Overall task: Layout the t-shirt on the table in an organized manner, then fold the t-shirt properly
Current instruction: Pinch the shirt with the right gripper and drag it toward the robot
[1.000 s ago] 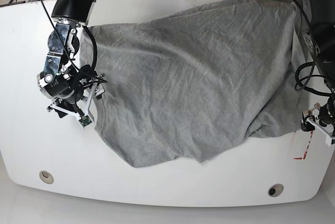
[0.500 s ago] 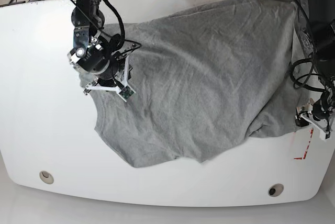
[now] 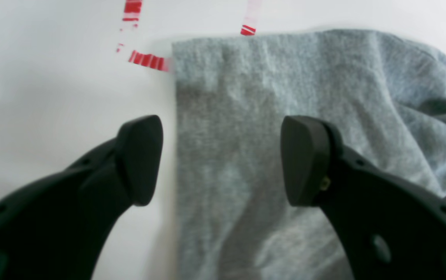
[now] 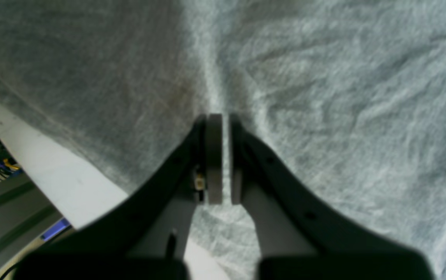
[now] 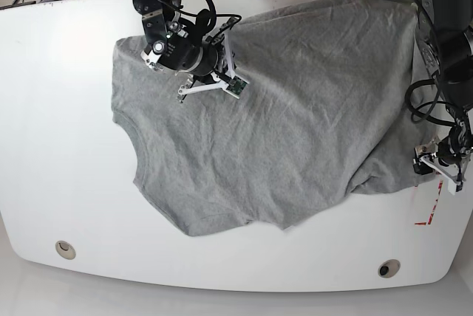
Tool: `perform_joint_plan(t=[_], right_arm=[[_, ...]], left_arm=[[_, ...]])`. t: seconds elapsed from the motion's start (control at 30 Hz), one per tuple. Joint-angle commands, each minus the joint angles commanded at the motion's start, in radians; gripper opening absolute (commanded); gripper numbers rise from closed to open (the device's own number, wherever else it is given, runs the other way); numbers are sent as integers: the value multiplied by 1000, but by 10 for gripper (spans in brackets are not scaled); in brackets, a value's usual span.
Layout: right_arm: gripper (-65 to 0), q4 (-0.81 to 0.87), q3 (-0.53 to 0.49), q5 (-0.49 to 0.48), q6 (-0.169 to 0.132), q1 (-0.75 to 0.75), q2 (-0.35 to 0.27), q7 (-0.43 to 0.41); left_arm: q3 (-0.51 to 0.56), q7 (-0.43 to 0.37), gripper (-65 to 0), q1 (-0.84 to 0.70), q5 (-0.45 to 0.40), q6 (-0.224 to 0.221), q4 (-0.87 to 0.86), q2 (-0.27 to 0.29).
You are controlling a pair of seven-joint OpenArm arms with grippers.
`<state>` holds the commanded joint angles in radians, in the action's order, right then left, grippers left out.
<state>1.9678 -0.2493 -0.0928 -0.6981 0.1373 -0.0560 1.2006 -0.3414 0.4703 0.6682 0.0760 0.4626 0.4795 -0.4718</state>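
The t-shirt point(image 5: 273, 109) is spread, wrinkled, over the surface point(image 5: 59, 146) — not yet flat, no fold made. Right tool point(image 4: 219, 159) is above the cloth, holding nothing; left tool point(image 3: 221, 159) is spread at the edge.

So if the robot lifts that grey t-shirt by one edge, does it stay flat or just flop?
Probably flop. The t-shirt lies wrinkled and bunched near the table's right edge, so it looks soft, not stiff. Beneath the right gripper, a crease shows, suggesting the cloth would drape and trail. It seems light, and likely to drag rather than slide as one piece.
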Motion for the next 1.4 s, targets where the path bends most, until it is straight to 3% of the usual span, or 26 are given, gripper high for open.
perform_joint_plan(t=[0.2, 0.6, 1.03, 1.4], right_arm=[[-623, 0, 3, 0, 0, 0, -12, 0], [-623, 0, 5, 0, 0, 2, -37, 0], [-623, 2, 5, 2, 0, 2, -57, 0], [-623, 3, 5, 0, 0, 2, -57, 0]], left_arm=[[0, 0, -210, -3, -2, -57, -3, 0], [0, 5, -206, -46, -2, -60, 2, 0], [0, 3, -204, -71, -2, -63, -3, -41], [2, 3, -210, -64, -3, -63, -5, 44]])
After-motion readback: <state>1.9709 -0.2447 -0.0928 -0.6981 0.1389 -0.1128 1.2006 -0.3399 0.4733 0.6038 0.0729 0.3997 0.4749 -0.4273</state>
